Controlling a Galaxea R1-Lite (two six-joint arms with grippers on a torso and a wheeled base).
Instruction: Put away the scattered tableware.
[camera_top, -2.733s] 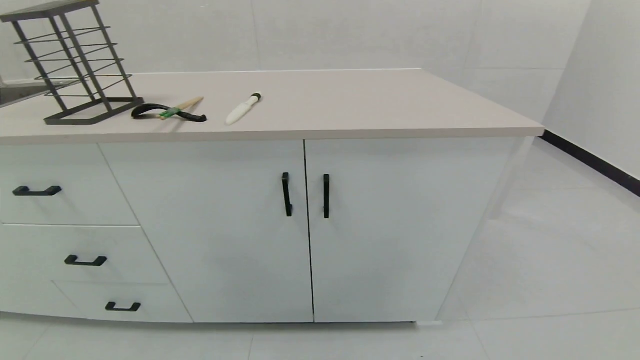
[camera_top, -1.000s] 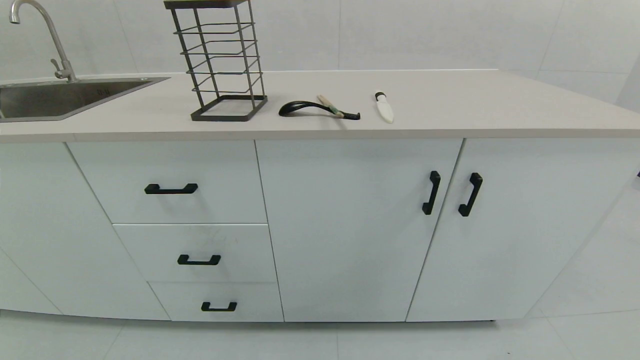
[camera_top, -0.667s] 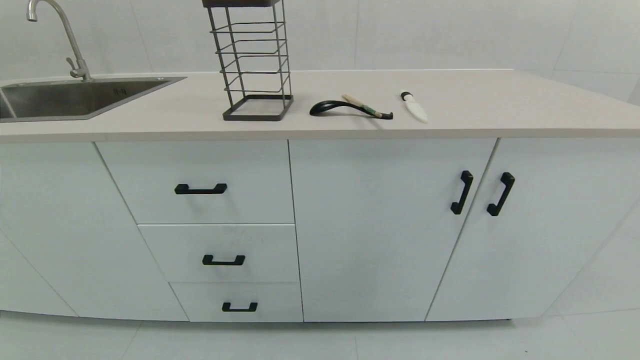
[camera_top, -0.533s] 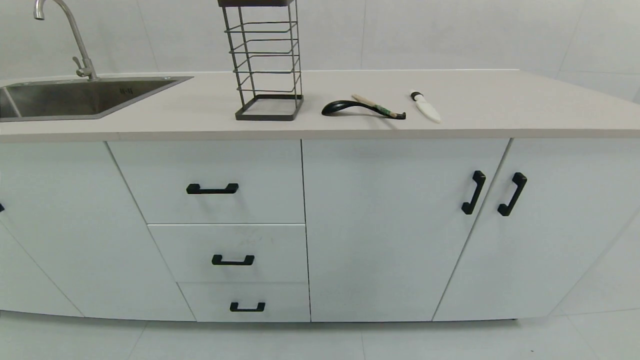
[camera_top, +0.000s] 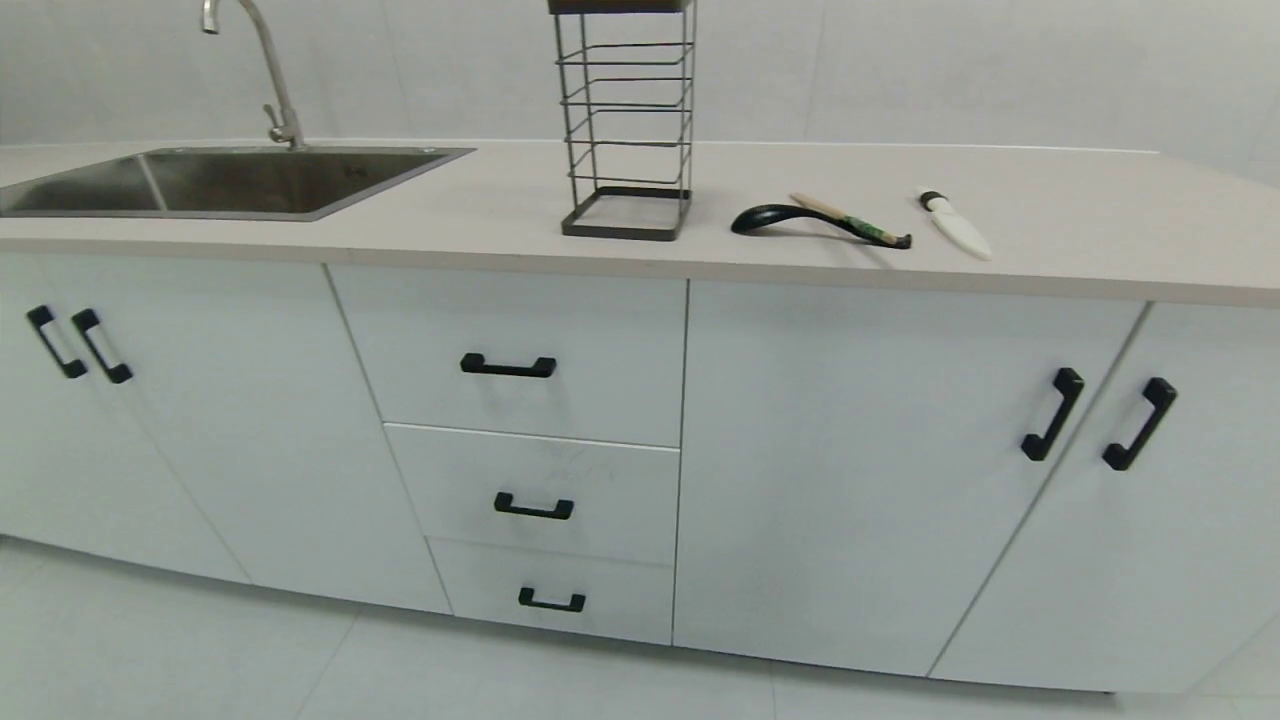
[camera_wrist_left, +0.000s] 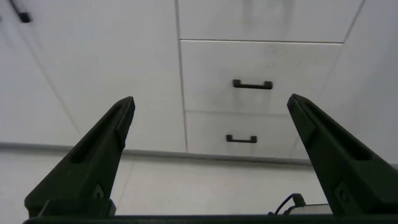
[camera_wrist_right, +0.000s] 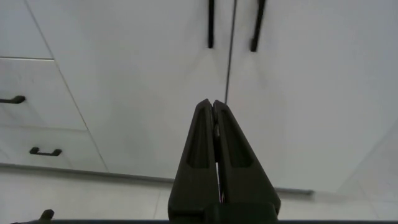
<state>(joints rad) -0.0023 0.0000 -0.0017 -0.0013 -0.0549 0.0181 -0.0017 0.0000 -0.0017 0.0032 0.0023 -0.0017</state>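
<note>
Partly cropped rack (camera_top: 620, 234), stick (camera_top: 822, 208) overlapping ladle (camera_top: 758, 220), layering unclear

A pale countertop (camera_top: 1080, 230) carries a black wire rack (camera_top: 627, 120), upright near the front edge. Just right of the rack lies a black spoon (camera_top: 760, 217), a green-banded wooden stick (camera_top: 820, 207) crossing its handle, and farther right a white knife (camera_top: 957, 225). Left of the rack, a steel sink (camera_top: 230, 180) is sunk into the top, with a tap (camera_top: 262, 60) behind.

Left hand (camera_wrist_left: 211, 102) with fingers wide apart; right hand (camera_wrist_right: 213, 106) with fingers pressed together.
</note>
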